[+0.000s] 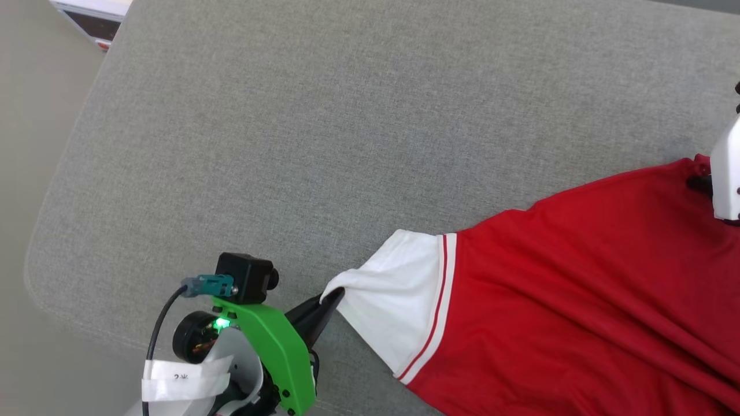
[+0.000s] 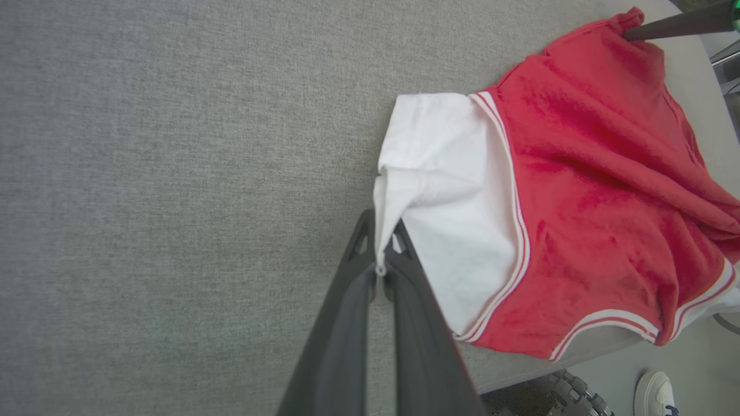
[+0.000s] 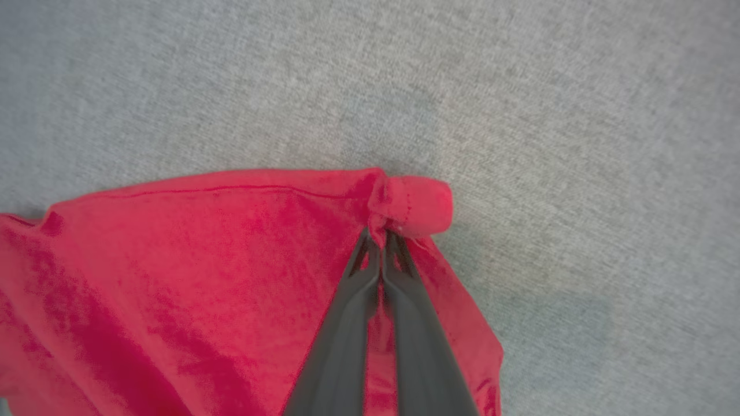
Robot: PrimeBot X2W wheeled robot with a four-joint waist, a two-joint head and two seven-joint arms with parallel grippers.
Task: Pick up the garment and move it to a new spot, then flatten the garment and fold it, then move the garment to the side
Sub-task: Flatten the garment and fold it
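The garment (image 1: 578, 300), red with a white sleeve (image 1: 399, 289) and striped trim, lies stretched over the right half of a grey cushion (image 1: 347, 144). My left gripper (image 1: 330, 299) at the lower left is shut on the sleeve's edge; in the left wrist view its dark tips (image 2: 380, 242) pinch the white cloth (image 2: 439, 219). My right gripper (image 3: 383, 240) is shut on a bunched red corner of the garment (image 3: 173, 277), at the right edge of the head view beside the pale wrist housing (image 1: 727, 173). The print is hidden.
The grey cushion reaches left to a rounded edge (image 1: 52, 231) with pale floor beyond. A flat white object (image 1: 92, 17) lies at the top left. A wheel (image 2: 569, 396) and a person's white shoe (image 2: 653, 393) show below the cushion's edge.
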